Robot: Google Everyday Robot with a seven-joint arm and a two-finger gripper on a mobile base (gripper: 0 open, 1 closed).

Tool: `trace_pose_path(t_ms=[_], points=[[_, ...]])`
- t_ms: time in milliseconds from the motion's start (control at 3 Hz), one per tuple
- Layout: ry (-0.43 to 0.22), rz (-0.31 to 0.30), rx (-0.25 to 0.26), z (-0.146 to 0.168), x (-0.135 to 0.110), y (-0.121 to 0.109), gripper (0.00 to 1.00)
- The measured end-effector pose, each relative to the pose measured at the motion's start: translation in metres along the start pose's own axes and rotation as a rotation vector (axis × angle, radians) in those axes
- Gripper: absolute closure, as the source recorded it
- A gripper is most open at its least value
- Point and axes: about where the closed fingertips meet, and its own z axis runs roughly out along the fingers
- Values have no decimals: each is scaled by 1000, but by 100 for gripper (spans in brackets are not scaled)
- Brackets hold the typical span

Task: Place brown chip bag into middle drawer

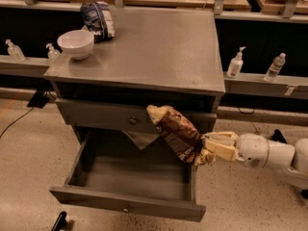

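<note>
The brown chip bag hangs tilted over the right part of the open middle drawer, its cream end up and to the left. My gripper comes in from the right at drawer height and is shut on the bag's lower right end. The drawer is pulled far out, a wide shallow grey box with a small pale knob on its front. A crumpled grey sheet lies at its back.
Above it is a shut grey drawer front with a round brass knob. On the cabinet top stand a white bowl and a blue-and-white bag. Bottles stand on ledges behind.
</note>
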Motion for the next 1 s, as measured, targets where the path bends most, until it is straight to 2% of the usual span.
trace_pose_path(t_ms=[333,667,1000], points=[[-39,74,-113,7,27,-4,100],[-58,82,-167,7,27,6,100],[32,105,-279,31,66,8,100]])
